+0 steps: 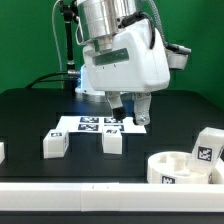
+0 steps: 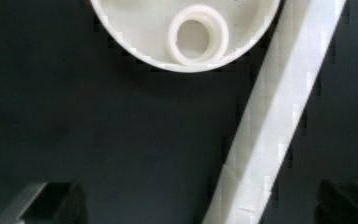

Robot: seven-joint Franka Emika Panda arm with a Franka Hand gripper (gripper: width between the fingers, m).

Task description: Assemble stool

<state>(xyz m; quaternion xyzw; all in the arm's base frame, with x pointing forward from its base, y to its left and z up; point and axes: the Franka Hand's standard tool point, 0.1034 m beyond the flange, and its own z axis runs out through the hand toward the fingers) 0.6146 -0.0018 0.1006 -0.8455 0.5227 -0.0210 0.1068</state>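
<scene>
Exterior view: my gripper (image 1: 129,112) hangs above the black table in front of the marker board (image 1: 92,124). One stool leg (image 1: 55,143) and a second leg (image 1: 112,142) stand on the black surface (image 1: 30,115) near the board. The round seat (image 1: 178,168) lies at the exterior view's right, with a third leg (image 1: 208,148) close by.

Wrist view: my fingers (image 2: 43,200) are spread apart with nothing between them. The seat (image 2: 131,30) lies beside a white rail (image 2: 274,110).

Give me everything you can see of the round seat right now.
The seat is a white, plastic-looking round disc lying flat on the black table at the exterior view's right, near the white rail. Its top shows a raised rim; the wrist view shows one oval socket. A black-and-white tag sits on its side wall. A tagged leg stands close behind; contact unclear. The open gripper is well away.
</scene>
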